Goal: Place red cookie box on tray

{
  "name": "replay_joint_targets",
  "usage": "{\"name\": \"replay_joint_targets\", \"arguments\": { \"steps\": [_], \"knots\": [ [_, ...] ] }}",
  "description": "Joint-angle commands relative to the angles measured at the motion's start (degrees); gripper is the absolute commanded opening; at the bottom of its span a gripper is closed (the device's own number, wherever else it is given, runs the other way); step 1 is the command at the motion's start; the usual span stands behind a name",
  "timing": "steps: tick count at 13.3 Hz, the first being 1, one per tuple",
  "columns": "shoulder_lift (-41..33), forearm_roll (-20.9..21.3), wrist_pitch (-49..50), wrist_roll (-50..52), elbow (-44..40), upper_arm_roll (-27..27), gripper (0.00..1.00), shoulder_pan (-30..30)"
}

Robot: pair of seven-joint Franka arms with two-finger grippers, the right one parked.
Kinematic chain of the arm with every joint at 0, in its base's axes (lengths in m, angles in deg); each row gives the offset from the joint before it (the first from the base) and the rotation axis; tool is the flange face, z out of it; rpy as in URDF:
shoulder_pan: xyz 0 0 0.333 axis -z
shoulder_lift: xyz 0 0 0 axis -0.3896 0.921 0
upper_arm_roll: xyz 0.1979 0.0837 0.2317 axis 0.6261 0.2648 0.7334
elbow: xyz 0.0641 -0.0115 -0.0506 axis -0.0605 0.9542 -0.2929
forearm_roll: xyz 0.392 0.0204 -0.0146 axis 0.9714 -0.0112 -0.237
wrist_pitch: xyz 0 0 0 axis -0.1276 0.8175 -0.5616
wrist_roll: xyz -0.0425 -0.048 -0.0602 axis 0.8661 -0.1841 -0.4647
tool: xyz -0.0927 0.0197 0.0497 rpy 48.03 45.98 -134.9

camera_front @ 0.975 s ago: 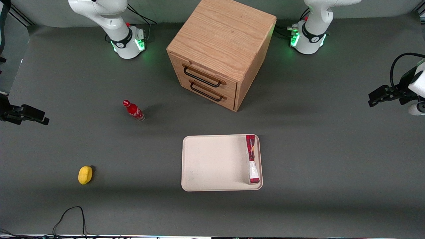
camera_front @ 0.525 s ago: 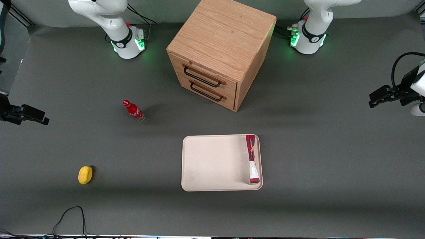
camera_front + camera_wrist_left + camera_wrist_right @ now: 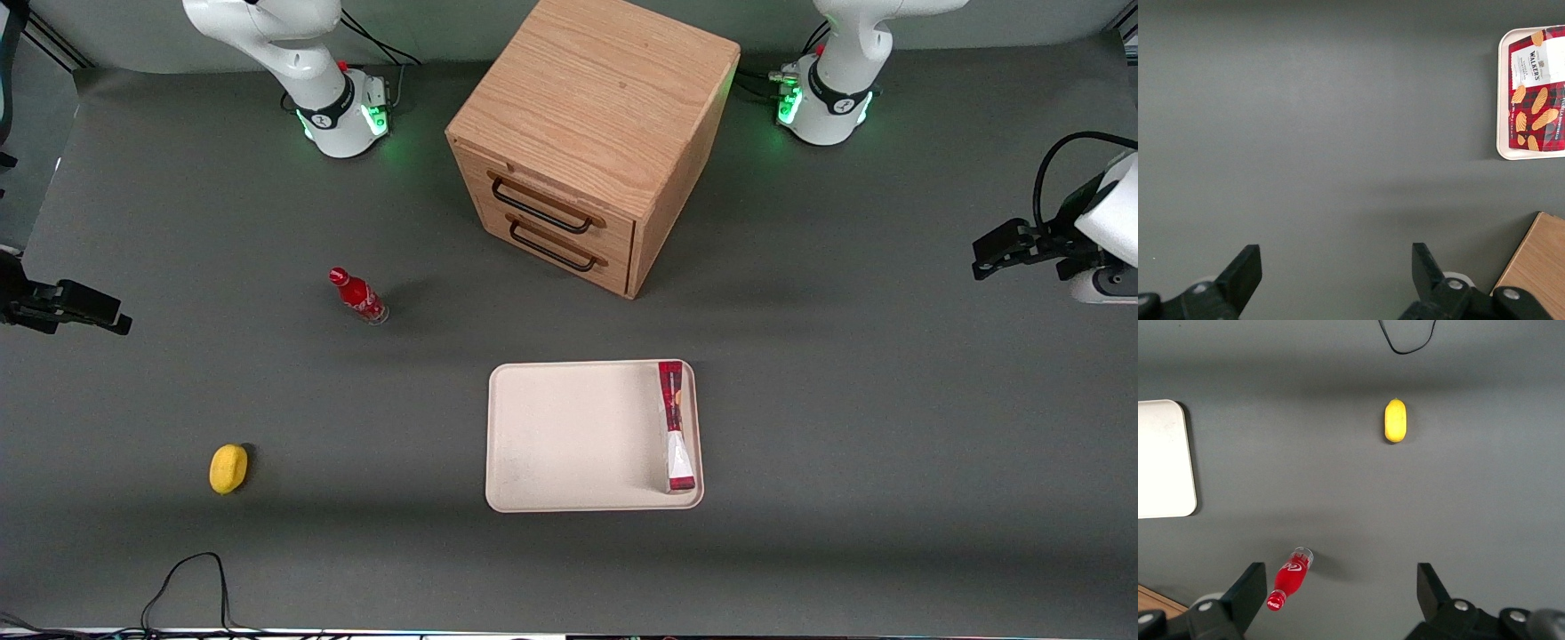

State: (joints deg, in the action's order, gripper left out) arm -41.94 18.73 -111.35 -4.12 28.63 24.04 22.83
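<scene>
Red cookie box (image 3: 675,427) rests inside the tray (image 3: 569,444) against its rim; my hand (image 3: 1331,280), spread and empty, hangs well apart above the counter (image 3: 889,400).

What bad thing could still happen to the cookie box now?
Probably not much. The red cookie box is on the tray, but it stands on its thin edge right against the rim nearest the working arm, so a bump to the tray might tip it flat or onto the table. The gripper is open, empty and high up toward the working arm's end of the table; if it swung low over the tray, it could knock the box over.
</scene>
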Motion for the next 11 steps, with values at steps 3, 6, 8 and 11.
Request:
{"name": "replay_joint_targets", "arguments": {
  "steps": [3,6,8,11],
  "knots": [
    [0.26,-0.78,1.88,-1.48,-1.40,0.34,1.00,0.10],
    [0.08,-0.87,2.41,-2.09,-1.40,0.25,1.00,0.18],
    [-0.01,-1.39,3.38,-3.41,-1.40,0.34,1.00,0.10],
    [-0.01,-2.10,3.64,-3.59,-1.40,0.34,1.00,0.09]
  ]
}}
